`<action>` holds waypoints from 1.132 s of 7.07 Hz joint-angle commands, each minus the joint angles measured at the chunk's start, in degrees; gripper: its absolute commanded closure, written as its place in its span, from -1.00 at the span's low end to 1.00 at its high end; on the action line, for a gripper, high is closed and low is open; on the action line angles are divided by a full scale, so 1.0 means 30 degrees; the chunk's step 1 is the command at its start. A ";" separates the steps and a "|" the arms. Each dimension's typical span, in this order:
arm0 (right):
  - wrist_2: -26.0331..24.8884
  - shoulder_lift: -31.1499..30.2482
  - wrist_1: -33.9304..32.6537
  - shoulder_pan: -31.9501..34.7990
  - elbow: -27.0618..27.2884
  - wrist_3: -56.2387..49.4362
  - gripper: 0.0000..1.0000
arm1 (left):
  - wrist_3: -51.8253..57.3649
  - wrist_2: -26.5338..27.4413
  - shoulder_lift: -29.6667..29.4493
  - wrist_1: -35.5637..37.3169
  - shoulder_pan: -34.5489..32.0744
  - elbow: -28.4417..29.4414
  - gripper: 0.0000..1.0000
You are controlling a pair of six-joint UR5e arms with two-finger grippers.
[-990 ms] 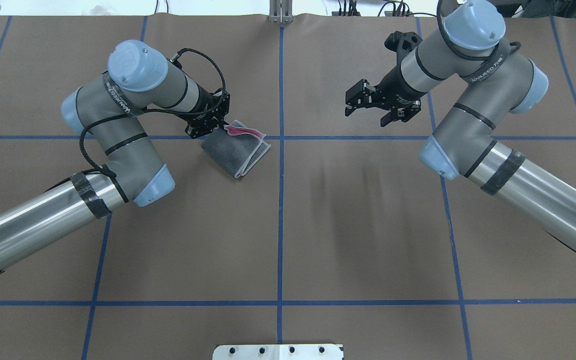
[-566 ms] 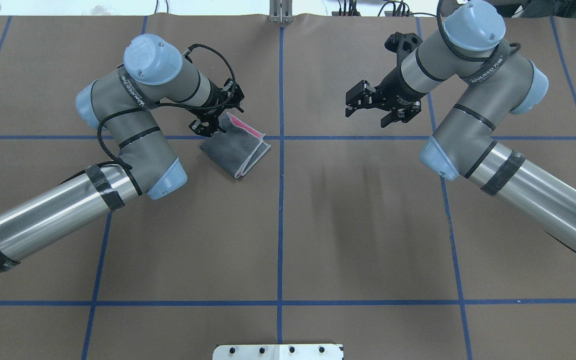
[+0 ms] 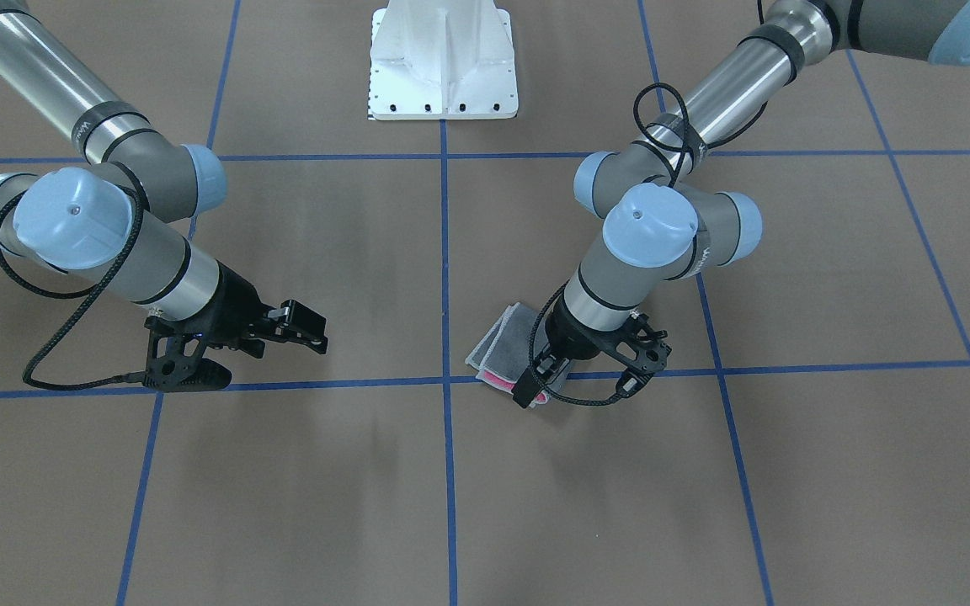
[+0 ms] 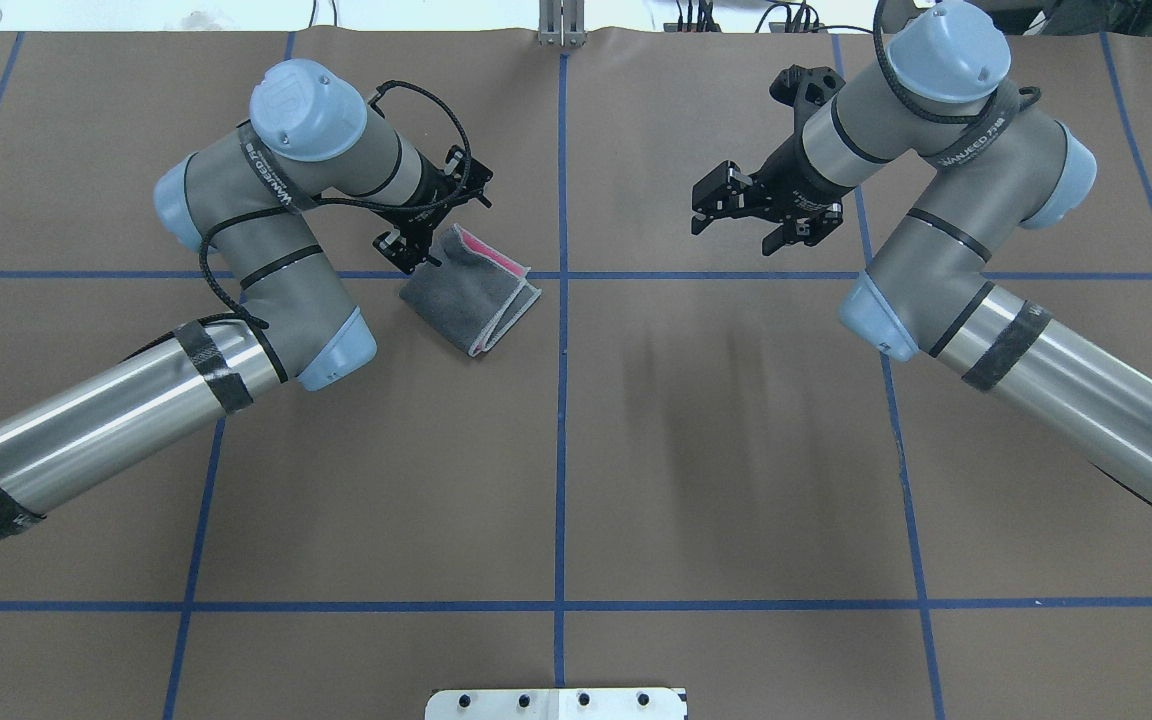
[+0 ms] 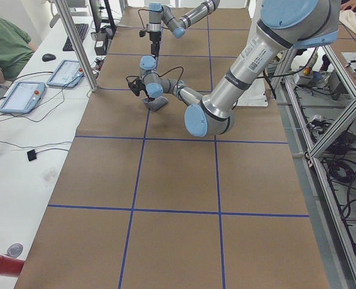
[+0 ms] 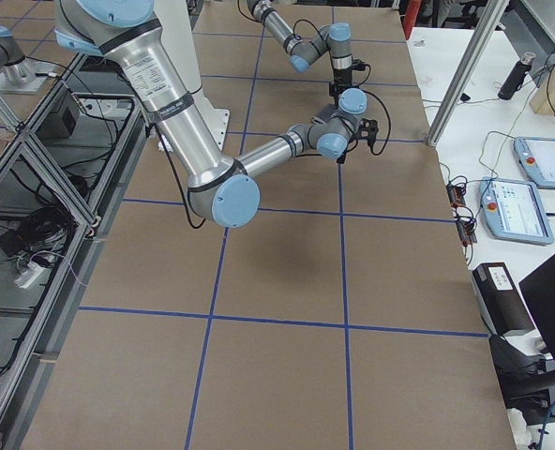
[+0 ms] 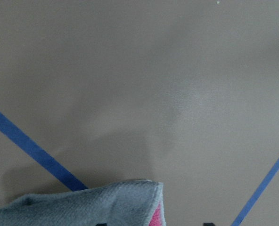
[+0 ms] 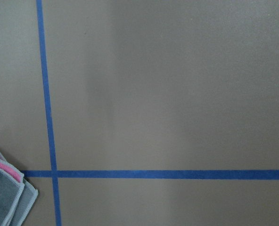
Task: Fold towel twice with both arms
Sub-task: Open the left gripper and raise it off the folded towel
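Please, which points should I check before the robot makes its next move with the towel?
1. Towel folded in layers on the table: ok, grey face up.
2. Layers aligned: not ok, the edges fan out and a pink strip shows.
3. Left hand open: ok, jaws apart by the towel's corner.
4. Left hand clear of the cloth: cannot tell.
5. Right hand open and away from the towel: ok.

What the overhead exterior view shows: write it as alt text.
A small folded terry towel, grey with pink peeking out, lies on the brown table by the left arm's open black claw. The right arm's open claw hangs apart.
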 commanded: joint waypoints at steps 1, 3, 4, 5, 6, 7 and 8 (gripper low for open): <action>-0.0004 0.0019 0.0000 0.0000 -0.0011 -0.0001 -1.00 | 0.0044 0.0023 -0.0091 -0.0704 0.0021 0.0762 -1.00; -0.0004 0.0020 -0.0058 0.0174 -0.0011 -0.0030 -1.00 | 0.0044 0.0052 -0.0936 -0.0883 0.0079 0.1932 -1.00; -0.0004 0.0019 -0.0058 0.0205 0.0018 -0.0030 -1.00 | 0.0015 0.0081 -0.1202 -0.1115 0.0108 0.2315 -1.00; -0.0004 0.0019 -0.0058 0.0234 -0.0011 -0.0030 -1.00 | 0.0044 0.0082 -0.1465 -0.1205 0.0109 0.2667 -1.00; 0.0025 0.0019 -0.0087 0.0321 0.0018 -0.0030 -1.00 | 0.0073 0.0111 -0.1671 -0.1235 0.0109 0.3019 -1.00; -0.0004 0.0019 -0.0088 0.0322 0.0018 -0.0030 -1.00 | 0.0074 0.0198 -0.1760 -0.1815 0.0109 0.3544 -1.00; 0.0025 0.0019 -0.0117 0.0409 -0.0011 -0.0030 -1.00 | 0.0074 0.0460 -0.2109 -0.2575 0.0109 0.4391 -1.00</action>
